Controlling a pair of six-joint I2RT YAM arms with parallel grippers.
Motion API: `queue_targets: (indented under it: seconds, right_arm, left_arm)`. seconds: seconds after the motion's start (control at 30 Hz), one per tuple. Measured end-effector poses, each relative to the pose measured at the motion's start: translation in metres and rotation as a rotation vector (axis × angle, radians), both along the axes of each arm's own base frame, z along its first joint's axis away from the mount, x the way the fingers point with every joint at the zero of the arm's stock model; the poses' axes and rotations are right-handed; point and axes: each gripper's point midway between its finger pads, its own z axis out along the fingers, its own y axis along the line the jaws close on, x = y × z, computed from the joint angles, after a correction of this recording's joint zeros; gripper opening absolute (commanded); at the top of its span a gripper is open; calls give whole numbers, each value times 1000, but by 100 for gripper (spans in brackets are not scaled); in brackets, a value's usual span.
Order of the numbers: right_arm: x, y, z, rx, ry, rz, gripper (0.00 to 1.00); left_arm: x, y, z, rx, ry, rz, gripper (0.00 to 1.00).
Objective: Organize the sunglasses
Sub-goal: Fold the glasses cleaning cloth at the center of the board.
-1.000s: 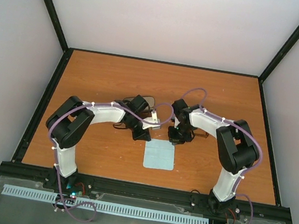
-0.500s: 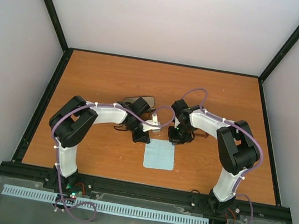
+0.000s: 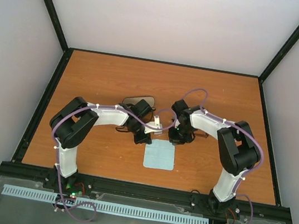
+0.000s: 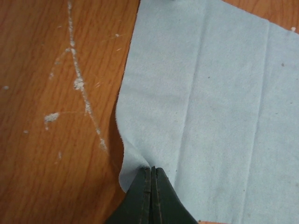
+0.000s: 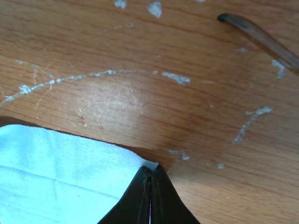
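Observation:
The pale blue cloth (image 3: 159, 156) lies flat on the table between the arms. My left gripper (image 3: 145, 140) is shut on the cloth's far left corner; in the left wrist view the cloth (image 4: 210, 93) puckers at the closed tips (image 4: 151, 169). My right gripper (image 3: 174, 140) is shut on the far right corner (image 5: 84, 163), with its tips (image 5: 151, 169) closed on the cloth edge. Of the sunglasses only one thin dark brown temple arm (image 5: 261, 37) shows, on the wood beyond the right gripper. In the top view they are partly hidden under the right arm.
The black glasses case (image 3: 138, 100) lies open behind the left wrist. The orange-brown table (image 3: 109, 78) is scratched and has black frame rails at its edges. White walls close it in on three sides.
My left wrist has shifted slightly right and nearer, which uncovers more of the case behind it. The right arm and the cloth have barely moved.

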Motion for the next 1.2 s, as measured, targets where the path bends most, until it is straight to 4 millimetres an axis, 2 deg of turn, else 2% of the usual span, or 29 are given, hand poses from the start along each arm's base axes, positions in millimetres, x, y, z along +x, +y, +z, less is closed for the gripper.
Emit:
queue_targets:
  seconds: [0.27,0.47,0.5,0.6,0.63,0.83,0.97,1.2]
  right_arm:
    - [2,-6,3,-26,-28,-7,3]
    - [6,-3,15,1,-69,-14,3]
    - [6,-3,16,5,-72,-14,6]
    - [8,-2,17,11,-77,-19,40]
    - [8,-2,17,11,-78,-19,42]
    - [6,-2,11,2,-55,-20,43]
    - [2,-3,3,-10,-22,-19,39]
    - [3,2,3,-9,-16,-6,29]
  left_arm:
    - [6,6,3,17,-65,18,1]
    - [11,4,17,-15,-112,22,1]
    - [12,3,19,-20,-118,22,1]
    - [13,2,22,-30,-128,23,1]
    - [13,2,22,-30,-129,22,1]
    - [13,2,21,-30,-132,18,1]
    - [13,2,21,-31,-134,16,1]
    - [13,1,21,-33,-139,13,1]
